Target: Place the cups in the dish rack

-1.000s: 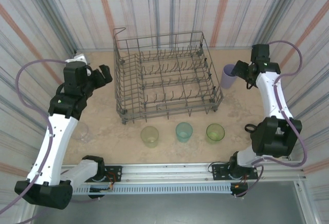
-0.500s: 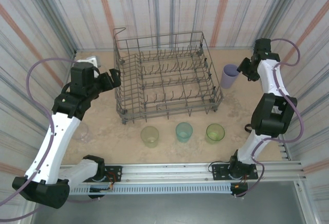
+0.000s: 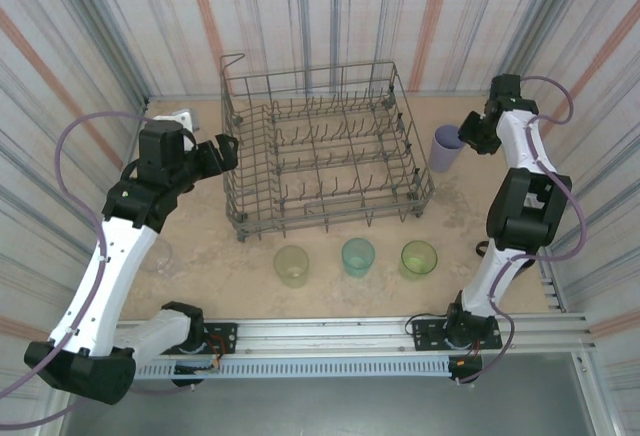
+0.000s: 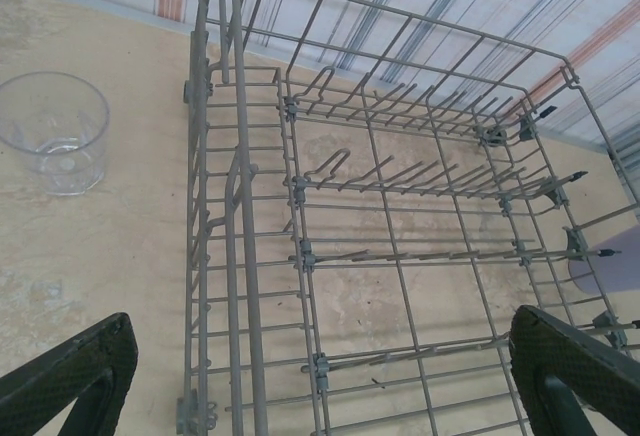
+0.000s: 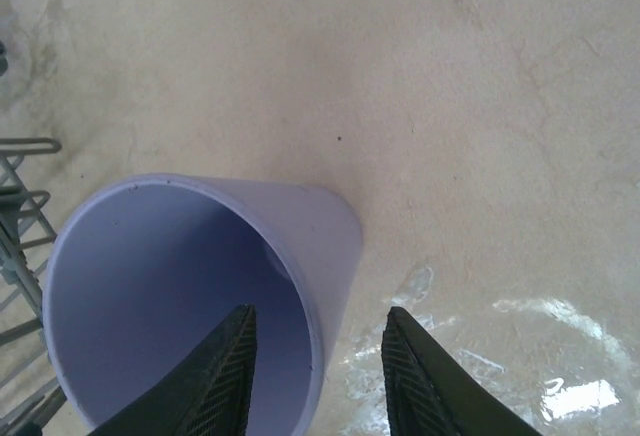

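- Bright, even light falls from above; the shadow under the dish rack [image 3: 234, 171] is faint and soft.
- On the right wrist camera, white glare shines off the table [image 5: 560, 396] at the lower right.
- The left wrist camera shows the rack's wires crisp.
- The top camera splays the striped walls [image 3: 100, 36] outward at the edges.

A large rectangular grey wire dish rack [image 3: 330, 208] sits mid-table, its tines upright. In a row in front of it stand three small translucent plastic tumblers, mouths up: a yellow-green cup [image 3: 292, 265], a teal cup [image 3: 357, 256] and a second yellow-green cup [image 3: 419, 258]. A tall lavender cup [image 3: 446, 148] stands upright just beside the rack's right end, and a clear faceted cup [image 4: 58, 131] stands off its left side
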### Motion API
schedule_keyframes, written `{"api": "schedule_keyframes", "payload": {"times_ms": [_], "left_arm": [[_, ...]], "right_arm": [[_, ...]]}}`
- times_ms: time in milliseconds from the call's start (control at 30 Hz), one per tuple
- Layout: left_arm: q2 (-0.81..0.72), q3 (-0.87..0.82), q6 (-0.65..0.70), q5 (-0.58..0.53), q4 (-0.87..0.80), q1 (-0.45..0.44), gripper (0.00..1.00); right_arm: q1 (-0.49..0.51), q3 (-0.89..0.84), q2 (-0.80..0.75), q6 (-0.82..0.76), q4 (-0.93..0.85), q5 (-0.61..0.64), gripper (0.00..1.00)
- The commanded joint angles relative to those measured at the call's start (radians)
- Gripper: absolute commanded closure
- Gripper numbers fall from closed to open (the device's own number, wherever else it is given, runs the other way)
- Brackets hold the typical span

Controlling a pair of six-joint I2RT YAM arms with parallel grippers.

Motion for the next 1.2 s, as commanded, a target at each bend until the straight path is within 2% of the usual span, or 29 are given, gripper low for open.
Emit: {"api": "schedule_keyframes", "payload": {"times_ms": [0,100,200,333,800,900,1167], "left_arm": [[0.005,0.016,-0.002,0.027,0.015,-0.007,0.01],[0.004,0.015,0.001,0.025,0.015,-0.011,0.01],[0.003,0.015,0.004,0.021,0.012,-0.012,0.01],[-0.007,0.012,0.009,0.012,0.007,-0.012,0.01],[-0.009,0.033,0.015,0.036,0.001,-0.014,0.01],[-0.009,0.044,-0.003,0.012,-0.012,-0.014,0.01],[0.028,0.110,0.010,0.046,-0.040,-0.015,0.01]], "right_arm": [[-0.003,0.058,0.043,-0.018,-0.038,-0.027,0.63],[-0.003,0.055,0.058,-0.026,-0.041,-0.022,0.70],[-0.003,0.045,0.068,-0.028,-0.038,-0.020,0.80],[-0.003,0.031,0.058,-0.026,-0.036,-0.020,1.00],[-0.034,-0.049,-0.121,0.003,-0.036,0.020,1.00],[-0.062,-0.059,-0.161,0.025,-0.032,-0.005,1.00],[-0.071,-0.032,-0.256,0.049,-0.033,-0.043,1.00]]}}
